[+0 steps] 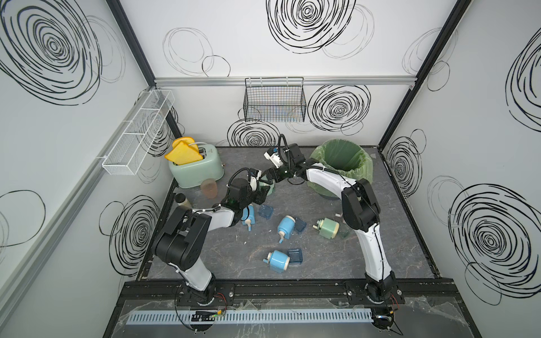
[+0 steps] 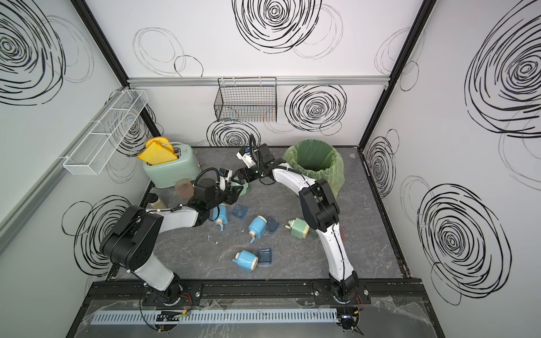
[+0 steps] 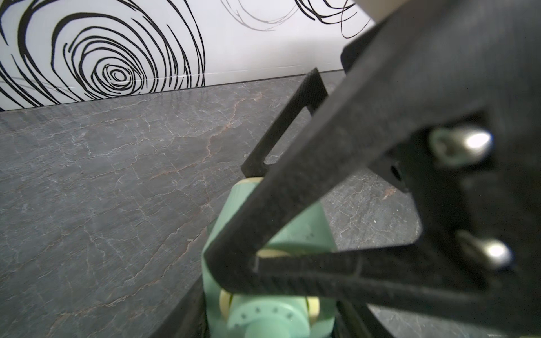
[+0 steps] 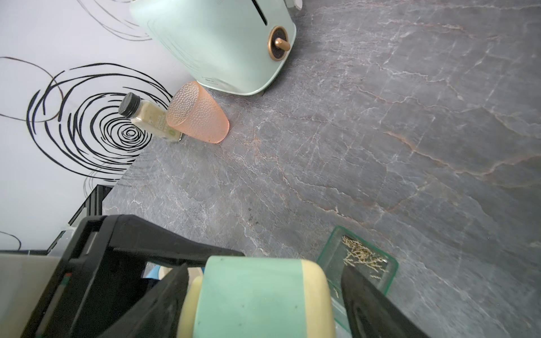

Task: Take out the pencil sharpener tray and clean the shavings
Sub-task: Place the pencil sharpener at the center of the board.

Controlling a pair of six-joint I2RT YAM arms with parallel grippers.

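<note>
In both top views my left gripper (image 1: 261, 195) (image 2: 233, 195) is shut on a mint-green pencil sharpener (image 1: 271, 189) (image 2: 244, 187) with cream ends, held near the table's middle back. The left wrist view has the sharpener (image 3: 292, 231) between my left gripper's (image 3: 269, 322) jaws. My right gripper (image 1: 270, 175) (image 4: 263, 298) is open and straddles the sharpener body (image 4: 251, 292), with a gap at one finger. A clear green tray (image 4: 363, 263) holding pale shavings (image 4: 361, 257) sticks out beside the sharpener, low over the table.
Three blue sharpeners (image 1: 248, 218) (image 1: 285, 228) (image 1: 276, 260), blue trays (image 1: 265, 210) and another green sharpener (image 1: 328, 228) lie on the table. A green-lined bin (image 1: 342, 164) stands back right. Toaster (image 1: 196, 166), orange cup (image 4: 199, 114) and bottle (image 4: 149, 117) stand back left.
</note>
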